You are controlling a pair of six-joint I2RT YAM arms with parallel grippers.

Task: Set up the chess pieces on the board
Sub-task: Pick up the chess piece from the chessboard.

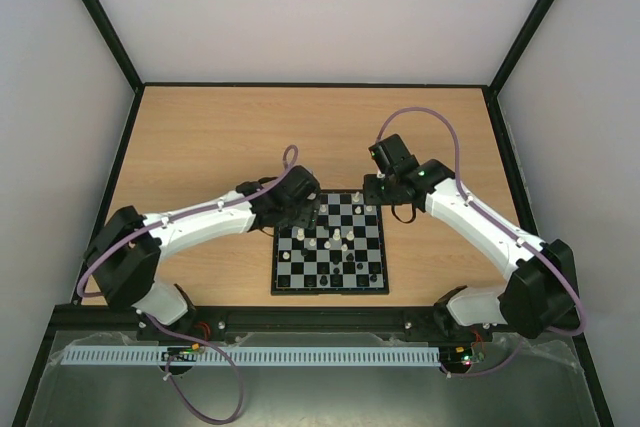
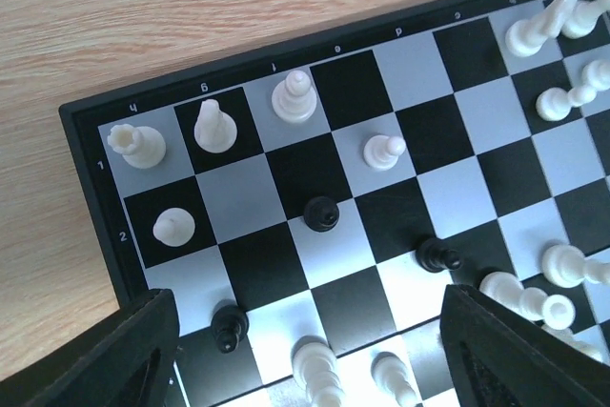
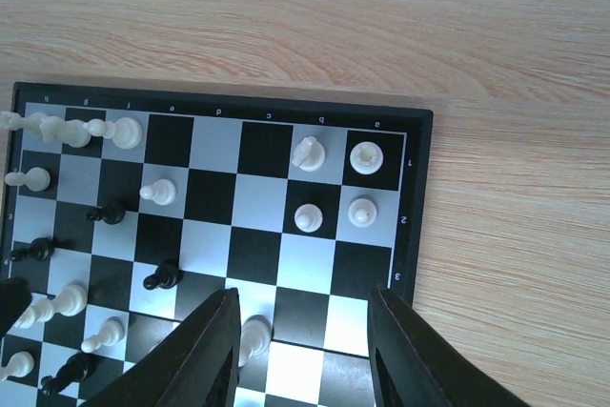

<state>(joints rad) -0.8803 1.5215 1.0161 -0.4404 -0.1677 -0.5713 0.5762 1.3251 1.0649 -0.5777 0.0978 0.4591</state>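
Board (image 1: 328, 292): small, black and pale chequers, thin black border, flat on the wood surface (image 1: 200, 137) toward 6 o'clock of centre. Cream and black chess pieces (image 2: 295, 97) scattered over it, all standing upright. Left end effector (image 2: 310, 369) over the board's 10 o'clock corner, fingers wide, holding nothing; right end effector (image 3: 305, 350) at the 1 o'clock corner, narrower gap, empty.

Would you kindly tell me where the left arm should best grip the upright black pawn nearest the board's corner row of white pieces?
Pinch the black pawn at its narrow neck below the round head, coming straight down from above. It stands upright with neighbouring squares free, so the fingers should straddle it.
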